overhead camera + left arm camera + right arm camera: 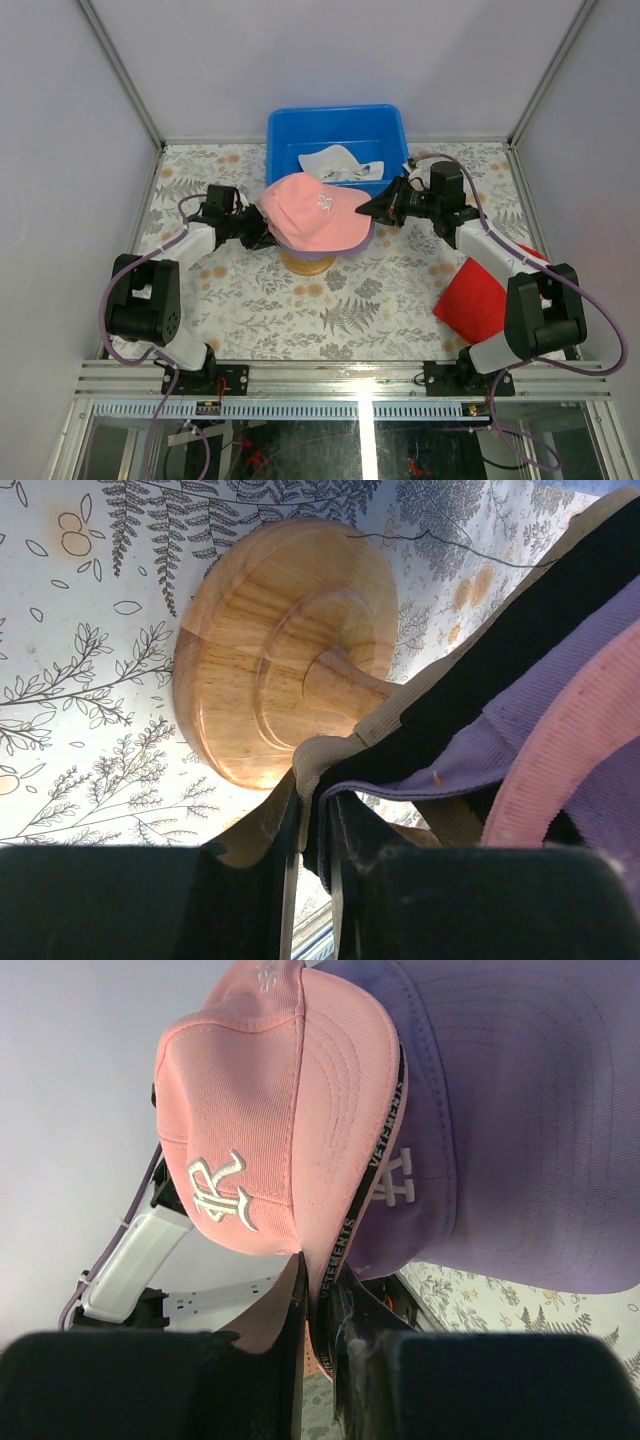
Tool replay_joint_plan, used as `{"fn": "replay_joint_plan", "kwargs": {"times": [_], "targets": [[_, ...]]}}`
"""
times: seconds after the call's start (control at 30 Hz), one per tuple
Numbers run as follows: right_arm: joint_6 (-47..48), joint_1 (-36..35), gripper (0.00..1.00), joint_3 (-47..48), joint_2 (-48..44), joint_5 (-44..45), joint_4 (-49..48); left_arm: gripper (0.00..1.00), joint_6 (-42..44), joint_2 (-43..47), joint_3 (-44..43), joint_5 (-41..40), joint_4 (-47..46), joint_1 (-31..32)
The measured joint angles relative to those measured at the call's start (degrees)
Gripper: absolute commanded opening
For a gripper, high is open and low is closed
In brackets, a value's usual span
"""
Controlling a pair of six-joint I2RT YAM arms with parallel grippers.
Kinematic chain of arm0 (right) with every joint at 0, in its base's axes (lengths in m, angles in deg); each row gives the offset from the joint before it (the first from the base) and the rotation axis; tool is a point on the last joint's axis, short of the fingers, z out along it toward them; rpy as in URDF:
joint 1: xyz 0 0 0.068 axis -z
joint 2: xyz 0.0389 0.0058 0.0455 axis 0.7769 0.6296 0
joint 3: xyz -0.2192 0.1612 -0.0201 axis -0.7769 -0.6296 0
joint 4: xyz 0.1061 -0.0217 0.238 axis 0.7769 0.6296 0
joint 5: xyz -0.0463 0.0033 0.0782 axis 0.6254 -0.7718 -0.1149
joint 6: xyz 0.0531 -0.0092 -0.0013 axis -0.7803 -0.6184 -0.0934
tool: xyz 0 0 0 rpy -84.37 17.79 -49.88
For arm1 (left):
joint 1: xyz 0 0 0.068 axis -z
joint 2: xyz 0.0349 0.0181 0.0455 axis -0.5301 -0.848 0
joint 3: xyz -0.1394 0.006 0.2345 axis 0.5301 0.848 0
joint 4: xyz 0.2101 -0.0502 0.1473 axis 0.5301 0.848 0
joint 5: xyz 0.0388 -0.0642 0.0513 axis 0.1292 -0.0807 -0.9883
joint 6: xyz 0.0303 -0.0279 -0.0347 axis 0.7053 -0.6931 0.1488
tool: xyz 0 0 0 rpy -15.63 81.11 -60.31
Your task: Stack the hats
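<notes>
Left fingers (370, 880) pinch the tan cap (330, 750) at its rear edge beside the wooden stand (270, 650), while right fingers (375, 1365) clamp the pink cap (260, 1090) by its brim, against the lavender cap (530, 1140).

"vetements" along the pink cap (262, 1110) brim edge

Blue bin (290, 125), wooden stand (270, 650), red cloth (470, 295)

- From above, the pink cap (315, 212) hides nearly all the caps beneath it and most of the wooden stand (306, 264).
- Left wrist view: tan cap (330, 752) and black cap (530, 640) run off the right edge.
- Right wrist view: lavender cap (520, 1110) cropped at right.
- Markings on the white cap (335, 160): too small to read.
</notes>
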Motion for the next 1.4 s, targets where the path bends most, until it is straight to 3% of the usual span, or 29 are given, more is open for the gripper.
{"fn": "replay_joint_plan", "kwargs": {"times": [0.43,0.87,1.13,1.4], "targets": [[5.64,-0.04,0.00,1.31,0.59,0.79,4.20,0.00,-0.57,-0.55,0.07,0.24,-0.52,0.00],[20.83,4.52,0.00,14.53,11.39,-8.92,23.21,0.00,1.68,-2.62,-3.45,0.74,3.52,-0.48],[29.79,5.20,0.00,20.17,17.66,-10.08,33.09,0.00,3.63,-3.10,-5.05,1.95,6.62,-3.61],[31.23,5.25,0.00,20.46,18.47,-10.05,34.71,0.00,3.91,-3.10,-4.90,3.50,6.97,-4.66]]}}
